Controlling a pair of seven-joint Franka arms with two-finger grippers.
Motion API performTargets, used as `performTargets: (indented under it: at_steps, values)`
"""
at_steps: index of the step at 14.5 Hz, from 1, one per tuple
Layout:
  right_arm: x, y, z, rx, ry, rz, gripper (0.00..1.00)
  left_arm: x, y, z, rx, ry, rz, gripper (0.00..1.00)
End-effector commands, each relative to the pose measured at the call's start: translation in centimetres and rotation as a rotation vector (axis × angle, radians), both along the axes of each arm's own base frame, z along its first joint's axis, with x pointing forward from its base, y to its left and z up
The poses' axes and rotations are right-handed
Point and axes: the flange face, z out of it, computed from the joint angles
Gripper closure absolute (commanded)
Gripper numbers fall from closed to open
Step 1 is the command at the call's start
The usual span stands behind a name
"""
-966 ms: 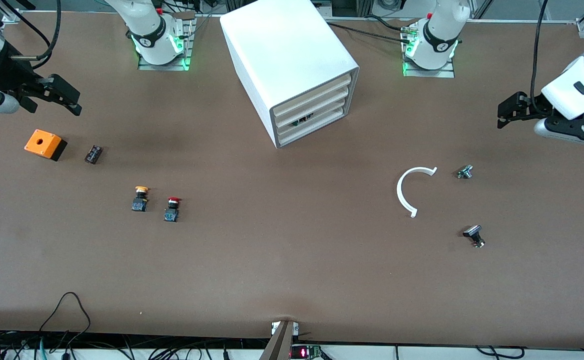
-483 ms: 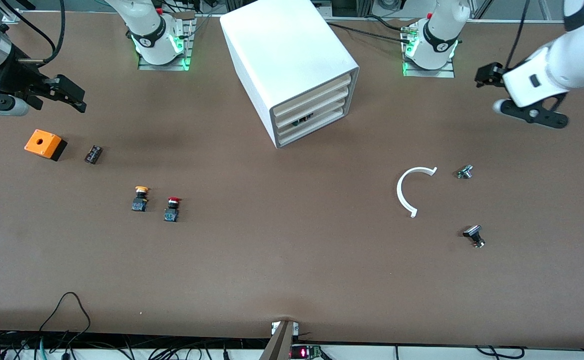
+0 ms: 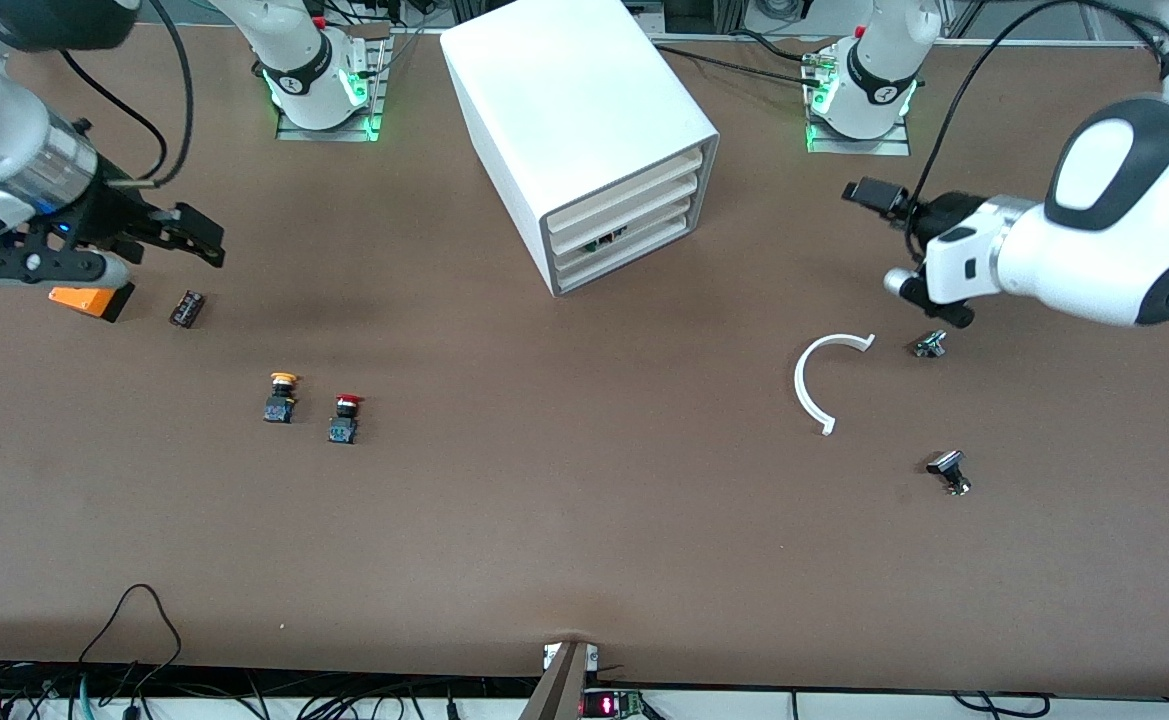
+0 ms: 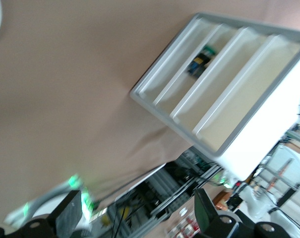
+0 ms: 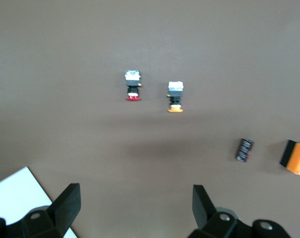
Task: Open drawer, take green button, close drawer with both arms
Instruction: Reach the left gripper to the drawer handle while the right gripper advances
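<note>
The white drawer cabinet (image 3: 584, 120) stands at the table's middle, close to the arms' bases, with its stacked drawer fronts (image 3: 624, 225) shut. A small dark green and blue thing, probably the button (image 3: 606, 238), shows through a gap at the second-lowest drawer. It also shows in the left wrist view (image 4: 201, 60). My left gripper (image 3: 869, 192) is open and empty in the air, over the table between the cabinet (image 4: 249, 89) and the left arm's end; it also shows in the left wrist view (image 4: 137, 214). My right gripper (image 3: 199, 235) is open and empty over the right arm's end; it also shows in the right wrist view (image 5: 135, 203).
An orange box (image 3: 84, 298) and a small black part (image 3: 187, 308) lie under the right gripper. A yellow-capped button (image 3: 281, 397) and a red-capped button (image 3: 345, 418) stand nearer the front camera. A white curved piece (image 3: 857, 342) and two small metal parts (image 3: 931, 344) (image 3: 949, 472) lie toward the left arm's end.
The left arm has swung in from the table's end and its gripper now faces the drawer fronts. The right gripper has moved toward the table's middle and now covers part of the orange box.
</note>
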Motion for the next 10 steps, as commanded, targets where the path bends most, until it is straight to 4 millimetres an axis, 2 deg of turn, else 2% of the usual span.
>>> performTargets:
  at_steps: [1,5,8,10]
  values:
    - [1.8,2.2,-1.5,0.025,-0.002,-0.059,0.0,-0.4,-1.2,-5.6,-0.263,-0.058,0.024,0.03]
    - [4.1,6.0,-5.3,0.033,0.019,-0.125,0.0,-4.6,-3.4,-15.3,-0.55,-0.092,0.196,0.04]
    - [5.3,9.1,-7.2,0.035,0.036,-0.158,0.0,-7.2,-5.2,-19.7,-0.666,-0.106,0.199,0.05]
    - [6.2,11.0,-8.2,0.042,0.041,-0.175,0.0,-7.9,-6.5,-21.8,-0.688,-0.141,0.194,0.07]
